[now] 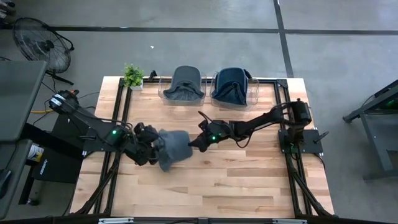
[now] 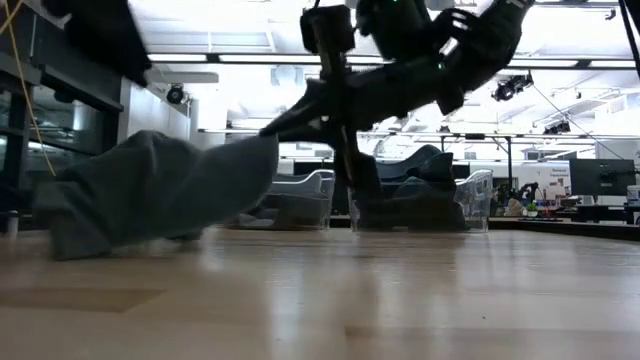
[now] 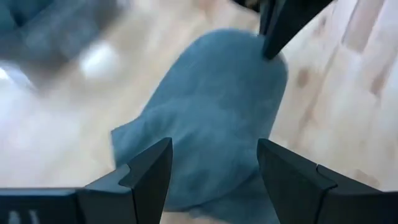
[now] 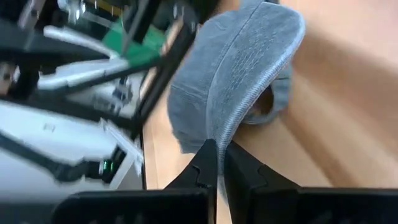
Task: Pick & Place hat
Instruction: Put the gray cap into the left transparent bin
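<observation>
Your right tool (image 4: pixel 217 163) is clenched on the brim edge of the grey hat (image 1: pixel 174 148); the right wrist view shows both fingers pinched tight on the stitched rim. The hat sits mid-table, between the two arms, on the wood table (image 1: pixel 230 186). In the low view its near end rests on the table and the brim end is lifted up toward the right tool (image 2: pixel 270 128).

Your left tool (image 3: pixel 211 171) is released, fingers part open, hanging just beside the hat on its left end. The hat (image 3: pixel 211 124) fills the gap ahead of them; I can't tell whether they touch it.

Farther back, along the far table edge: two clear bins side by side. The left bin (image 1: pixel 163 92) holds a grey hat, the right bin (image 1: pixel 254 92) holds a darker blue one. A small potted plant (image 1: pixel 132 76) stands at the far left corner. Beyond the table, a floor fan (image 1: pixel 40 43) sits on the concrete.
</observation>
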Action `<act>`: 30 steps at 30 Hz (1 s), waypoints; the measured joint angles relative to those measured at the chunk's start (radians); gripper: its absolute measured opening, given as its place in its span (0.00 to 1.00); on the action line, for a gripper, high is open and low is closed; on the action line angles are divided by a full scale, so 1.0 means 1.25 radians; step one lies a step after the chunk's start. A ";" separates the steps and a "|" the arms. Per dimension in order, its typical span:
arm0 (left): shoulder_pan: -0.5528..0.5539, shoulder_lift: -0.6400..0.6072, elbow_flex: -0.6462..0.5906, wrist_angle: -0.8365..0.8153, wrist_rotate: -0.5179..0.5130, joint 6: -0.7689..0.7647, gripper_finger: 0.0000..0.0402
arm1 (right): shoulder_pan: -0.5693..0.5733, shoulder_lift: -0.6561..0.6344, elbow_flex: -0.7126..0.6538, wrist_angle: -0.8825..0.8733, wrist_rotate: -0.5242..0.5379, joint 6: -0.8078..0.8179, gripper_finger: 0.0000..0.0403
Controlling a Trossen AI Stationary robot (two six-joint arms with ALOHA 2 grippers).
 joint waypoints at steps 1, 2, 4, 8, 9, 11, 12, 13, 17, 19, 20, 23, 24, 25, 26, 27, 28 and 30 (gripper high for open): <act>0.000 0.000 0.016 -0.011 -0.028 0.023 0.58 | -0.001 -0.011 0.000 0.001 0.024 -0.001 0.01; 0.000 0.000 0.032 -0.023 -0.062 0.045 0.58 | -0.002 -0.025 0.000 -0.005 0.047 -0.003 0.01; 0.000 0.000 0.062 -0.044 -0.123 0.086 0.58 | -0.004 -0.054 0.000 -0.008 0.099 -0.011 0.01; 0.000 0.000 0.114 -0.070 -0.209 0.178 0.58 | -0.004 -0.120 0.000 -0.017 0.189 -0.038 0.01; 0.000 0.000 0.125 -0.071 -0.228 0.206 0.58 | -0.004 -0.138 0.000 -0.017 0.210 -0.047 0.01; 0.000 0.000 0.144 -0.074 -0.254 0.263 0.58 | -0.004 -0.175 0.000 -0.021 0.256 -0.059 0.01; 0.000 0.000 0.154 -0.076 -0.267 0.293 0.58 | -0.004 -0.193 0.000 -0.023 0.280 -0.071 0.01; 0.000 0.000 0.163 -0.074 -0.280 0.323 0.58 | -0.003 -0.210 0.000 -0.023 0.301 -0.081 0.01; 0.000 0.000 0.180 -0.033 -0.347 0.457 0.58 | -0.005 -0.279 0.000 -0.020 0.372 -0.133 0.01; 0.000 0.000 0.180 0.007 -0.391 0.540 0.58 | -0.009 -0.309 0.000 -0.018 0.394 -0.157 0.01; 0.000 0.000 0.181 0.029 -0.412 0.583 0.58 | -0.012 -0.323 0.000 -0.015 0.399 -0.166 0.01; 0.000 0.000 0.181 0.100 -0.464 0.713 0.58 | -0.023 -0.356 0.000 -0.003 0.400 -0.179 0.01; 0.000 0.000 0.181 0.123 -0.478 0.754 0.58 | -0.026 -0.363 0.000 0.010 0.400 -0.180 0.01; 0.001 0.000 0.181 0.142 -0.490 0.798 0.58 | -0.029 -0.370 0.000 0.021 0.399 -0.180 0.01; 0.001 0.000 0.181 0.162 -0.499 0.842 0.58 | -0.031 -0.374 0.000 0.036 0.395 -0.180 0.01; 0.001 0.000 0.181 0.180 -0.507 0.887 0.58 | -0.032 -0.376 0.000 0.054 0.392 -0.179 0.01; 0.001 0.003 0.181 0.196 -0.513 0.934 0.58 | -0.034 -0.377 0.000 0.068 0.390 -0.176 0.01; 0.009 0.016 0.181 0.233 -0.529 1.043 0.58 | -0.035 -0.377 0.000 0.099 0.390 -0.175 0.01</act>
